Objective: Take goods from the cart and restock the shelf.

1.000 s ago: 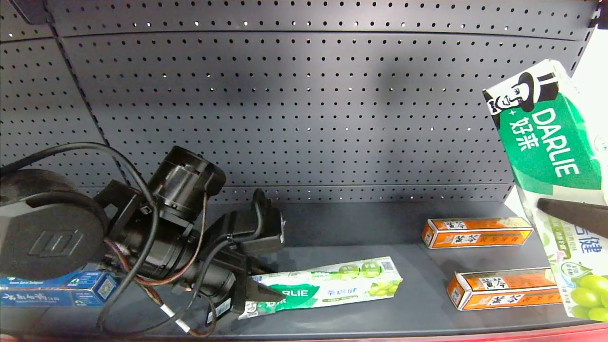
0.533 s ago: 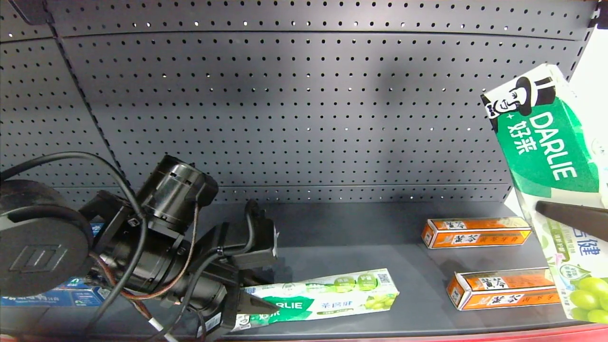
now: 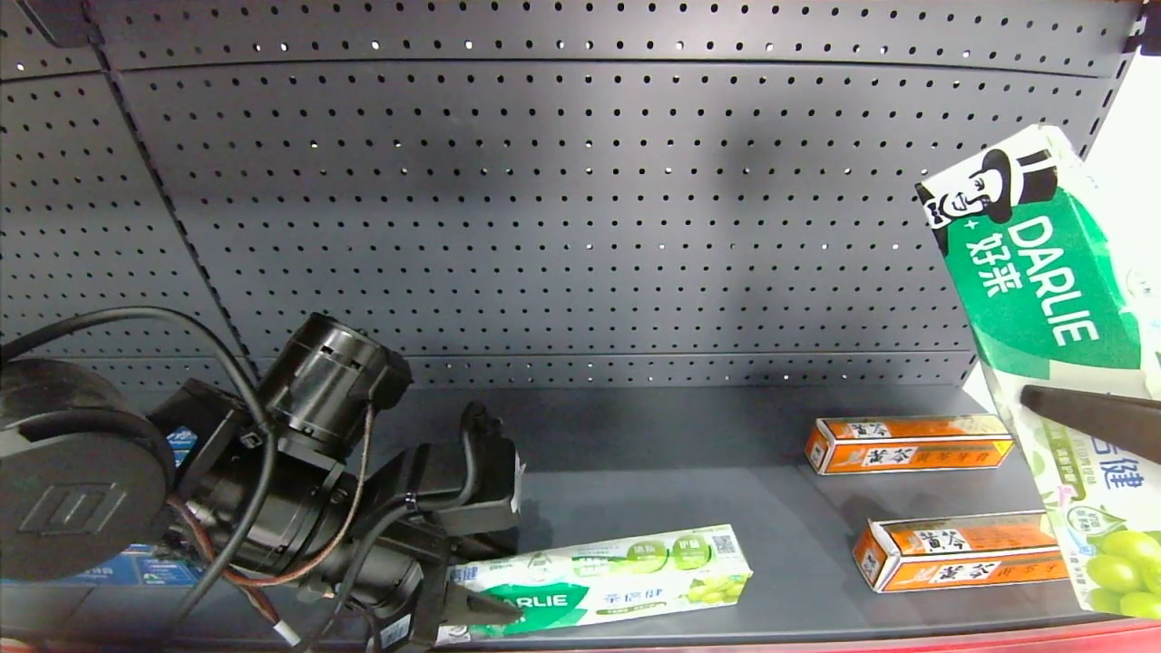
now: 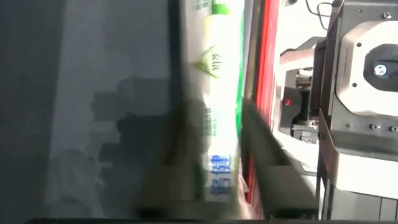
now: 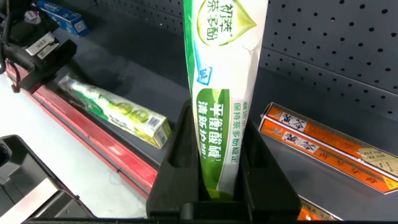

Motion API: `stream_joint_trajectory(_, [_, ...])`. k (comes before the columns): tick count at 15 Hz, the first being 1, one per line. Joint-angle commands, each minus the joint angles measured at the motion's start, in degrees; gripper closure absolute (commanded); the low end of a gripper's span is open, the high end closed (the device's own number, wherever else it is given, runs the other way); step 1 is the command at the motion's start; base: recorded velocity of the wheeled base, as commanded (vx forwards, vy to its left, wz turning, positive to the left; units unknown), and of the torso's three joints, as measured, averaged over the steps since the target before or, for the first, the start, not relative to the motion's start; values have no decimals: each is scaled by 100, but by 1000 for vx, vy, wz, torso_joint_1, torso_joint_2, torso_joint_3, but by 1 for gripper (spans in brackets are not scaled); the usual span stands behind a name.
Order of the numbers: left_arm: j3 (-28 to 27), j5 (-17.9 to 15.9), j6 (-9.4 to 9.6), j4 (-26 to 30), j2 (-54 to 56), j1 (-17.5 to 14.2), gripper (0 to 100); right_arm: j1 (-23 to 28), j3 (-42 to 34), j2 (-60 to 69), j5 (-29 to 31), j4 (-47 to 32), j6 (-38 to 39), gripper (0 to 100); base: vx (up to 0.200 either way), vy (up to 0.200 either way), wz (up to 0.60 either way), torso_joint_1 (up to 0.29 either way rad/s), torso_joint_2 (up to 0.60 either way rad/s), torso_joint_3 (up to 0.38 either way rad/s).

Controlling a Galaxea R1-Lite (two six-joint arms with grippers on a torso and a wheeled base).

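Note:
A green and white toothpaste box (image 3: 626,585) lies flat near the shelf's front edge. My left gripper (image 3: 481,597) is opening around its left end, and the box (image 4: 219,112) runs between the two fingers in the left wrist view. At the far right my right gripper (image 5: 221,183) is shut on a second green toothpaste box (image 3: 1043,281), held upright and tilted above the shelf's right end. One dark finger (image 3: 1093,408) crosses that box (image 5: 224,93). The lying box (image 5: 118,111) and my left gripper (image 5: 37,46) also show in the right wrist view.
Two orange boxes (image 3: 912,443) (image 3: 966,550) lie on the right of the grey shelf (image 3: 689,472), under the held box. A blue box (image 3: 136,570) sits at the left, mostly behind my left arm. A pegboard wall (image 3: 580,227) backs the shelf, and a red strip (image 3: 816,642) edges its front.
My left gripper has drawn back toward the front edge and leftward, dragging the lying toothpaste box with it. The box in my right gripper has sunk slightly.

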State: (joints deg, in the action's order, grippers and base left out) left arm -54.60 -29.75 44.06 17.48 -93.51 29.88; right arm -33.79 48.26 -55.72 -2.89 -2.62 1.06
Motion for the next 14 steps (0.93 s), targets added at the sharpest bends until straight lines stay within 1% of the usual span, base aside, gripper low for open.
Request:
stream_joint_trajectory(1, [-15,4,6,10,0,-17,0,-5,-1,-9,-1,-2,-1,100,0,0,0,0,0,0])
stream_joint_trajectory(6, [-86,4,6,1,334,-70,0,-13,8,-9,-1,-2,-1,100,0,0,0,0,0,0])
stream_joint_trajectory(8, [-95,4,-38,1,615,-175,0,-22,-1,-9,-1,-2,-1,100,0,0,0,0,0,0])
stream_joint_trajectory(9, [-95,21,-99,-8,923,-378,0,-22,-1,-9,-1,-2,-1,100,0,0,0,0,0,0])
stream_joint_trajectory(10, [-95,39,-152,-8,1107,-509,0,-31,-1,-18,-1,-2,-1,100,0,0,0,0,0,0])
stream_joint_trajectory(11, [-68,48,-319,-8,1529,-782,0,-49,-1,-44,-1,-2,-9,100,0,0,0,0,0,0])
stream_joint_trajectory(12, [-15,57,-547,-8,1916,-1054,0,-57,8,-123,-10,7,-9,100,0,0,0,0,0,0])
stream_joint_trajectory(13, [20,57,-653,1,2092,-1186,0,-57,8,-149,-10,16,-9,100,0,0,0,0,0,0])
stream_joint_trajectory(14, [187,109,-881,-8,2496,-1547,0,-92,25,-237,-63,25,-18,100,0,0,0,0,0,0])
